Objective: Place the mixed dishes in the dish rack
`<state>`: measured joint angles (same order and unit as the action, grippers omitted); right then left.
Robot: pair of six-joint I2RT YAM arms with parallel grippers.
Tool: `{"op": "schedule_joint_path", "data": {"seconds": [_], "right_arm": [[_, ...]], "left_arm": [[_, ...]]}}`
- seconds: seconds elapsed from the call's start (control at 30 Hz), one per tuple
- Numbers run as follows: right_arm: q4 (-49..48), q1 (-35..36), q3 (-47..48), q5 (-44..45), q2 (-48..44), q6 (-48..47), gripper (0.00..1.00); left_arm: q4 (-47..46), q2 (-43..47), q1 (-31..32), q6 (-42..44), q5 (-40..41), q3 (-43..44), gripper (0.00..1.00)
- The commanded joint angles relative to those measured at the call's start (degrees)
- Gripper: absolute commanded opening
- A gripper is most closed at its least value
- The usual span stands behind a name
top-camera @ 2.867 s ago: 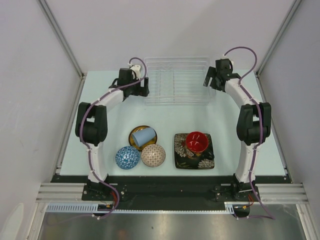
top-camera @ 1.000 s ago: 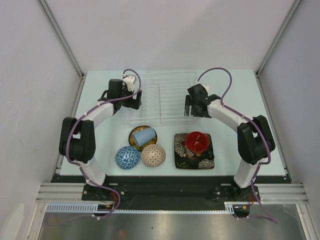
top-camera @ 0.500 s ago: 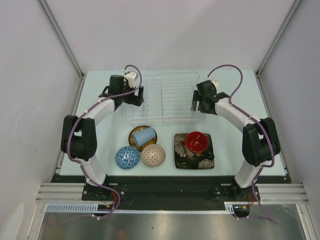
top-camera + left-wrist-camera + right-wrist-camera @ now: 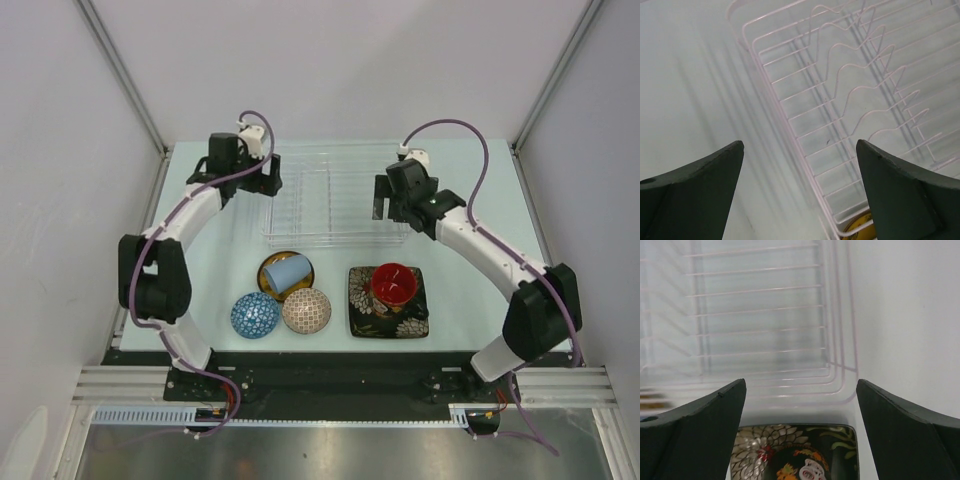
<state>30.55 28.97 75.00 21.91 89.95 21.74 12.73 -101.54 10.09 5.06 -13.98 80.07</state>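
Flanking the dish rack (image 4: 335, 200) at upper centre, my left gripper (image 4: 268, 183) and right gripper (image 4: 385, 205) gape wide and empty, I judge ready for the dishes (image 4: 306, 310) just below.

The dish rack (image 4: 335, 200) is unblocked from above, flanked by the spread left tool (image 4: 268, 186) and right tool (image 4: 384, 206). The pale blue cup (image 4: 286, 271) and red-inside dark mug (image 4: 394, 284) crowd its near rim. The outer bench (image 4: 470, 270) is free.

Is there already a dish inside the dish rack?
No, the top view shows the dish rack with nothing in it.
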Motion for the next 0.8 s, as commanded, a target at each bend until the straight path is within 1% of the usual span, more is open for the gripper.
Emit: {"op": "schedule_joint_path", "data": {"seconds": [0.0,0.03,0.07,0.13,0.17,0.23,0.27,0.33,0.4,0.47,0.5,0.53,0.57,0.63,0.67,0.7,0.77], "right_arm": [[-0.93,5.21,1.2,-5.01,-6.8,-4.33,0.96],[-0.58,6.35,1.46,-10.34,-8.03,-4.86,0.96],[0.12,7.4,1.9,-13.62,-8.39,-6.43,0.96],[2.22,10.13,2.08,-21.25,-8.22,-7.76,0.95],[3.02,11.36,2.08,-24.95,-7.69,-8.2,0.95],[5.39,12.42,2.08,-30.93,-5.07,-9.34,0.94],[6.01,13.21,2.08,-32.1,-3.83,-10.3,0.93],[7.15,14.97,2.08,-32.64,-0.68,-10.75,0.92],[7.25,16.28,2.08,-30.37,0.48,-10.58,0.9],[6.72,16.56,2.08,-29.39,0.93,-10.4,0.9],[6.46,16.56,2.08,-27.99,0.84,-10.22,0.91],[5.93,16.56,2.08,-27.19,0.66,-10.31,0.92],[5.76,16.56,2.08,-26.58,0.23,-10.4,0.93],[5.49,16.56,2.08,-24.73,-0.21,-10.66,0.93],[5.66,16.56,2.08,-23.68,-0.56,-10.84,0.94],[5.67,16.47,2.08,-22.36,-0.92,-10.75,0.93],[5.93,16.47,2.08,-22.0,-1.09,-10.57,0.93]], "left_arm": [[5.89,9.33,-4.1,1.27,-2.63,2.02,1.0],[8.16,10.56,-4.72,1.36,-4.55,1.32,1.0],[9.06,13.61,-5.42,2.05,-5.44,0.36,1.0],[11.42,16.71,-7.01,3.37,-7.46,-4.03,1.0],[12.05,19.59,-7.36,4.94,-7.73,-7.79,1.0],[13.54,22.77,-8.06,5.92,-7.73,-11.76,1.0],[13.98,24.0,-8.41,6.36,-8.17,-15.09,1.0],[16.17,27.44,-9.03,7.06,-8.87,-17.66,1.0],[20.02,30.42,-9.38,8.64,-10.1,-20.04,1.0],[23.72,32.36,-9.73,13.64,-11.94,-21.27,1.0],[28.7,33.41,-9.91,16.36,-13.34,-21.62,0.99],[31.45,35.16,-9.91,22.21,-13.88,-21.97,0.99],[36.18,36.14,-9.91,24.8,-14.32,-23.02,0.99],[40.33,39.2,-11.66,30.76,-13.89,-24.52,0.98],[43.49,41.57,-12.1,33.32,-13.62,-26.79,0.98],[46.22,42.55,-12.11,34.31,-13.71,-27.51,0.97],[48.17,45.45,-12.11,35.37,-14.15,-29.52,0.96]]}}
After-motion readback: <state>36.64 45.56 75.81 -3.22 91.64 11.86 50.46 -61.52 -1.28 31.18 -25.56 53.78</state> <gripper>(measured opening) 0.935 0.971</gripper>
